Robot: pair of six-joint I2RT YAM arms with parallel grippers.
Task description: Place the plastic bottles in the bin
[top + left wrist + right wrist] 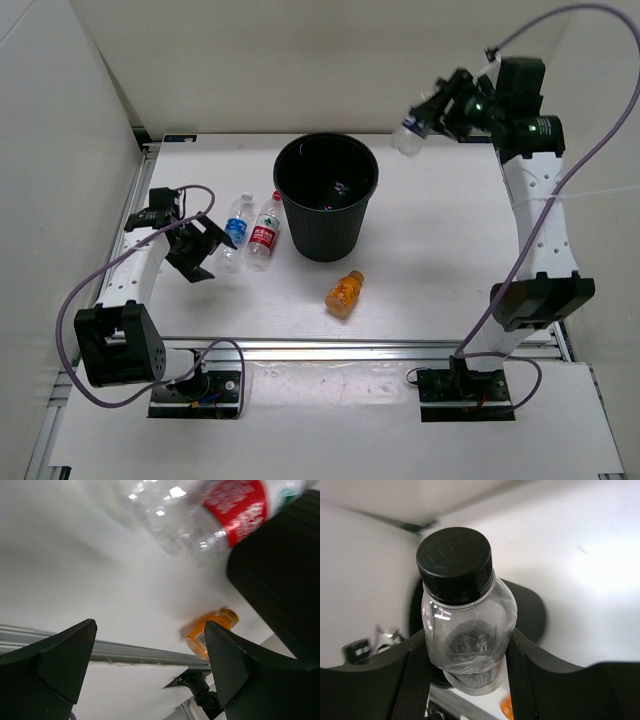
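Observation:
My right gripper (425, 118) is raised at the back right, shut on a clear bottle with a black cap (408, 137); in the right wrist view that bottle (467, 630) sits pinched between both fingers. The black bin (325, 225) stands mid-table, to the left of and below the held bottle. A blue-labelled bottle (234, 232) and a red-labelled bottle (264, 232) lie side by side left of the bin. My left gripper (212, 253) hangs open just left of them, holding nothing. The short orange bottle (345, 292) lies in front of the bin.
A metal rail (380, 348) runs along the table's near edge, with both arm bases in front of it. White walls close in the left, back and right sides. In the left wrist view the red-labelled bottle (220, 515), orange bottle (210, 630) and bin wall (280, 580) lie ahead.

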